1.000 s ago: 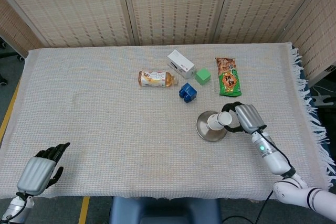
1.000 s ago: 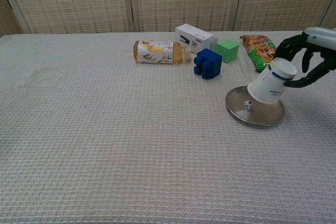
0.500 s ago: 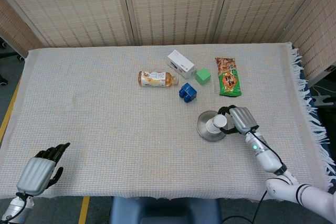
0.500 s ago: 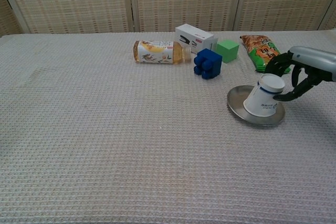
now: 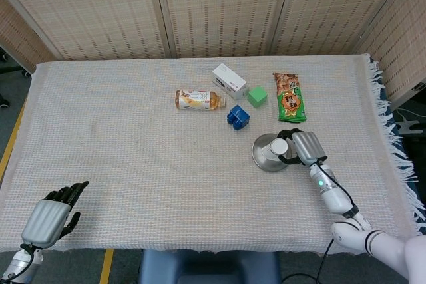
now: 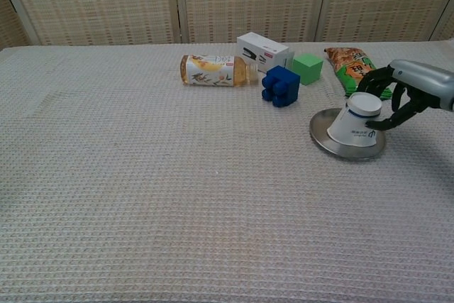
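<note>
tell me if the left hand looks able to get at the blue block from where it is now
Probably not easily. The left hand sits at the table's near left corner, while the blue block lies far across toward the right, beside the bottle and green cube. Nothing blocks the way, but the stretch looks long.

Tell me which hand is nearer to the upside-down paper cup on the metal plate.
The right hand: its fingers wrap the paper cup on the metal plate. The left hand hangs off the table's near left corner, far away.
</note>
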Robot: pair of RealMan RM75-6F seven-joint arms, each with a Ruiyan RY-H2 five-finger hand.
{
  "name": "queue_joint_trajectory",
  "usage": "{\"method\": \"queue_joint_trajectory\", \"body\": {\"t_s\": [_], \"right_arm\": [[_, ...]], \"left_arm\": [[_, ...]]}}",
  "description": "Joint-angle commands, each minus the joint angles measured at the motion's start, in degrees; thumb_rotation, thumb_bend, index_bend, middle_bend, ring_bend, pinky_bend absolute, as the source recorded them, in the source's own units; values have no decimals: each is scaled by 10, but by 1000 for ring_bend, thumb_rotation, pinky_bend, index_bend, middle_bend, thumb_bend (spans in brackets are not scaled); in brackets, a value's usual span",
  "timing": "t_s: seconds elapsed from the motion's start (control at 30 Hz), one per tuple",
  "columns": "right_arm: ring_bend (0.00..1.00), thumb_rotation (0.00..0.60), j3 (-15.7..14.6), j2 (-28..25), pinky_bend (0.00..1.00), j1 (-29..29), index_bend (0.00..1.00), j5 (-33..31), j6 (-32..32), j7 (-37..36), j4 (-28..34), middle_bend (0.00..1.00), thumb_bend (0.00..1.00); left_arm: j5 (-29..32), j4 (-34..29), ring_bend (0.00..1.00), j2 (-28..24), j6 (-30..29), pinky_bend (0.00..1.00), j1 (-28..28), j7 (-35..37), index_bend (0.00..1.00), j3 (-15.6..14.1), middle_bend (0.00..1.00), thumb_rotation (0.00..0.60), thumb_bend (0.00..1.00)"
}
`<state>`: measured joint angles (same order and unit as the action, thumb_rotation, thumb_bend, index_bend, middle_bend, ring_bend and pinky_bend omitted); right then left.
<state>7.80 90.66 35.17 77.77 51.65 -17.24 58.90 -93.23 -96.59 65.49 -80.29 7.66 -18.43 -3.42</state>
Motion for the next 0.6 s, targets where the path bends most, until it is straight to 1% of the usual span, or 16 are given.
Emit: {"method": "queue_joint_trajectory", "body": {"t_s": [0.03,0.1,0.17,0.4,0.6], "right_arm": [[321,600,-16,-39,492,11,539,23,-44,-78,48,434,109],[321,600,-19,-44,492,12,539,31,-45,-93,52,434,109],[321,600,-20,-42,492,12,539,36,-37,-94,47,434,109],[321,600,-3,3,492,0,539,26,30,-5,-20,434,109],[321,600,7,26,492,-1,539,17,53,32,-62,434,109]], "left_arm": [[0,0,243,0,0,384,0,-1,98,0,171,600,454],[-1,0,243,0,0,384,0,-1,98,0,171,600,454],[0,0,244,0,0,384,0,0,98,0,172,600,454],[-1,0,243,-1,-1,384,0,0,98,0,172,600,454],[1,-1,244,-1,0,384,0,0,98,0,172,600,454]]}}
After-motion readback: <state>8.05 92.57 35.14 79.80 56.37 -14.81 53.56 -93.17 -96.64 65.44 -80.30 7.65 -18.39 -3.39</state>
